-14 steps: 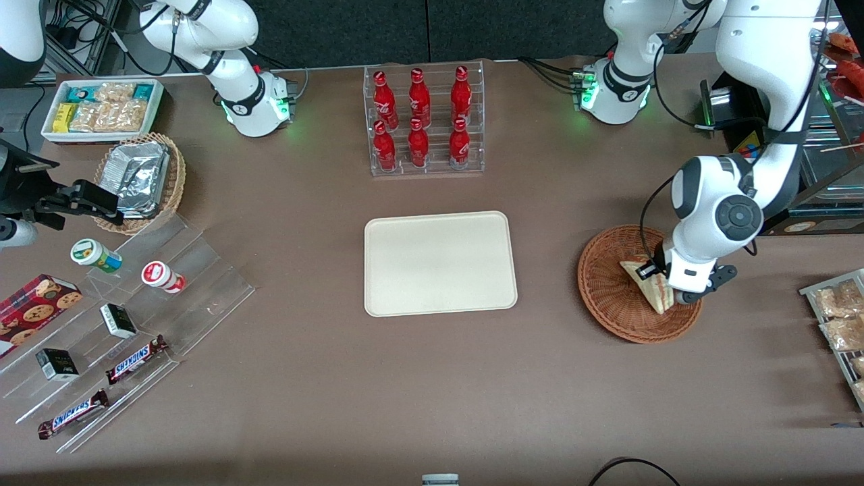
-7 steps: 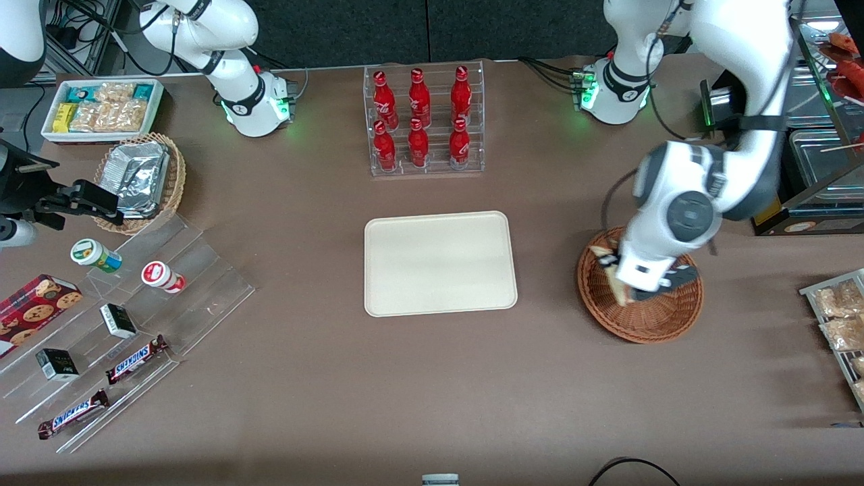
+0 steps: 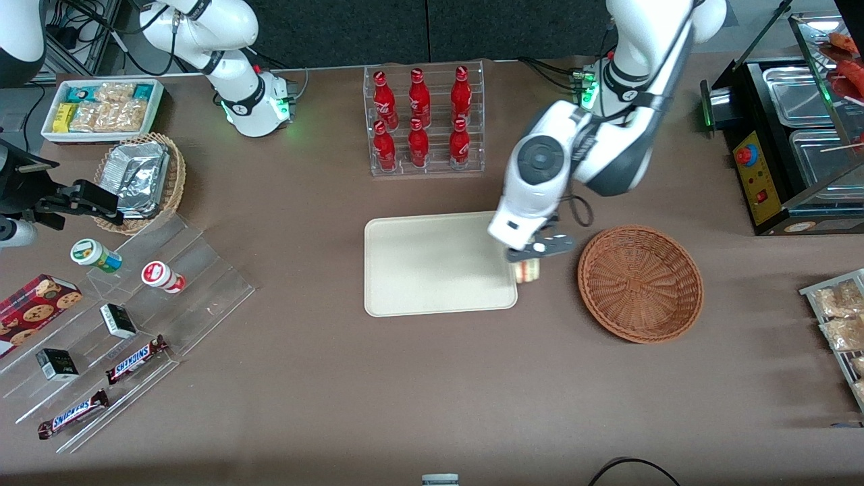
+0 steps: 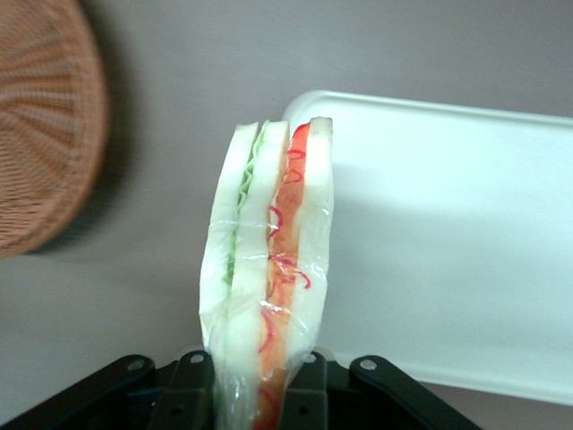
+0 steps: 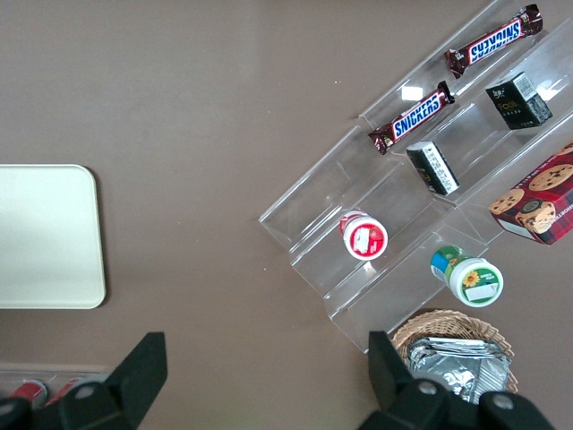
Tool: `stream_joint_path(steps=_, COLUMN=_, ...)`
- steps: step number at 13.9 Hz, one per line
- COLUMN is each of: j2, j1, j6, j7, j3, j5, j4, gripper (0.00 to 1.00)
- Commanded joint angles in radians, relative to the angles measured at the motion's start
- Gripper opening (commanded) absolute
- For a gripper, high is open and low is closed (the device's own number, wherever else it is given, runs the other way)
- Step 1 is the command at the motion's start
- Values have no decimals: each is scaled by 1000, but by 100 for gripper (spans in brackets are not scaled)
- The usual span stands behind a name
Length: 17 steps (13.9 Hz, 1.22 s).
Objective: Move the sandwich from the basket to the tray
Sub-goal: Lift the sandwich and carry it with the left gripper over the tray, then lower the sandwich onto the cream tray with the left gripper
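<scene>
Brown matte covering runs over the whole worktop [image 3: 432,378], and your stock sits round its edges: a clear rack of red bottles [image 3: 424,120] at the edge farthest from the front camera, stepped acrylic shelving with snack bars and small tubs [image 3: 121,317] toward the parked arm's end, and a steel-lidded warming unit [image 3: 790,135] toward the working arm's end.

Task status: roughly half complete, on my judgement. The basket [image 3: 640,283] is empty. The sandwich [image 4: 267,287] is wrapped in clear film and pinched upright between the fingers [image 4: 190,394] of the gripper [image 3: 533,260], cut edge showing the red and green filling. It hangs clear of any surface, over the tray's edge nearest the basket, between the two.

Outstanding: you have yet to carry the load over the middle of the tray [image 3: 432,270], lower it and let go. The tray holds nothing at present.
</scene>
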Motion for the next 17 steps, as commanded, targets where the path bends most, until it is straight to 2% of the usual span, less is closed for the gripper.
stream_joint_path(steps=1, j2=163, j1=-82, j6=-17, j7=-3, j3=18, j5=-17, j4=181, gripper=0)
stream_joint_path(steps=8, j2=355, j1=-193, j6=13, j7=-17, j3=20, j5=-5, j4=359, gripper=0)
stream_joint_path(steps=13, j2=392, j1=-206, j6=41, j7=-46, j3=21, j5=5, j4=361, gripper=0)
stream_joint_path(steps=15, j2=405, j1=-206, j6=59, j7=-73, j3=21, j5=44, j4=356, gripper=0)
stream_joint_path(steps=17, j2=415, j1=-205, j6=59, j7=-80, j3=23, j5=51, j4=356, gripper=0)
